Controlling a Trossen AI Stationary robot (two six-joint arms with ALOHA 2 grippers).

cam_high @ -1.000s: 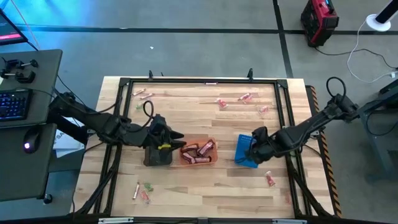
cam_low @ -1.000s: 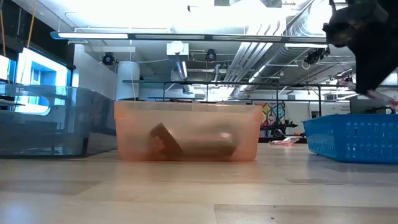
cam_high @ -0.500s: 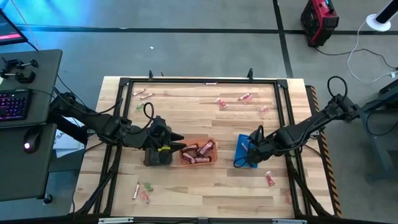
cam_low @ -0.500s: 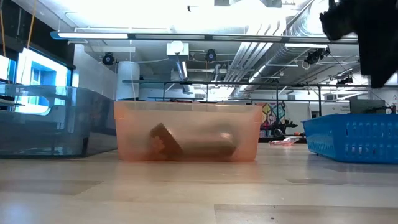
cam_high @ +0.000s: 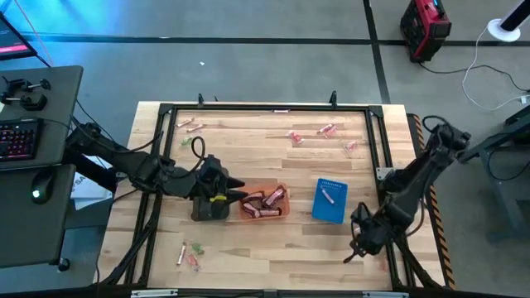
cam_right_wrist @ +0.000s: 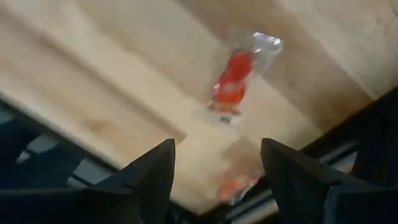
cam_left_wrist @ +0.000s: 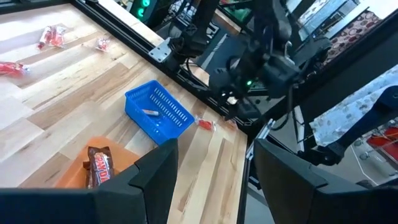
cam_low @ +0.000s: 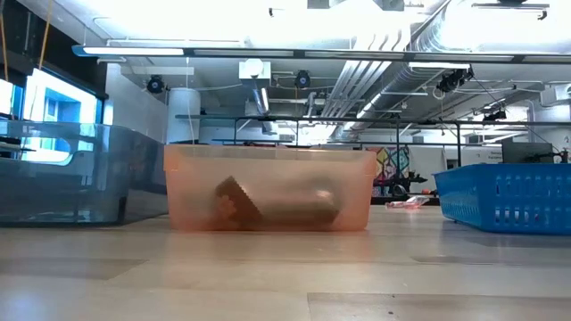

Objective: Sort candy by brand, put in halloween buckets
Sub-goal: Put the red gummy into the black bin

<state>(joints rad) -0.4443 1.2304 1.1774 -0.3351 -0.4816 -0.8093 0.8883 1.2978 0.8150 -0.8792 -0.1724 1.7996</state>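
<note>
Near the counter's (cam_high: pixel 248 236) front right corner lies the candy now in question: one red piece in a clear twisted wrapper (cam_right_wrist: pixel 235 82), flat on the bare wood, close to the dark frame rail (cam_right_wrist: pixel 367 155) along the counter's edge. A second red piece (cam_right_wrist: pixel 236 182), too blurred to read, lies just beside it, nearer that edge. In the right wrist view the clear piece sits ahead of the right gripper (cam_high: pixel 361 242), about centred between the lines of its two fingers. Its long axis points mostly away from the jaws with a slight slant, so closing them would pinch it across its narrow width. The jaws stand wide apart and hold nothing. From above, the gripper covers this spot, so the piece itself is hidden there.

The right arm is plainly the nearer one. The blue bucket (cam_high: pixel 330 200) stands a little way inward from it, with one small pink piece (cam_high: pixel 329 197) inside. Left of that is the orange bucket (cam_high: pixel 265 203), holding several reddish-brown bars (cam_high: pixel 267 201), and then the dark bucket (cam_high: pixel 209 207).

The left gripper (cam_high: pixel 236 190) waits over the dark and orange buckets, jaws parted and empty. More candy is scattered along the far side of the counter (cam_high: pixel 325 129) and at the near left (cam_high: pixel 189 252), well apart from either gripper.
</note>
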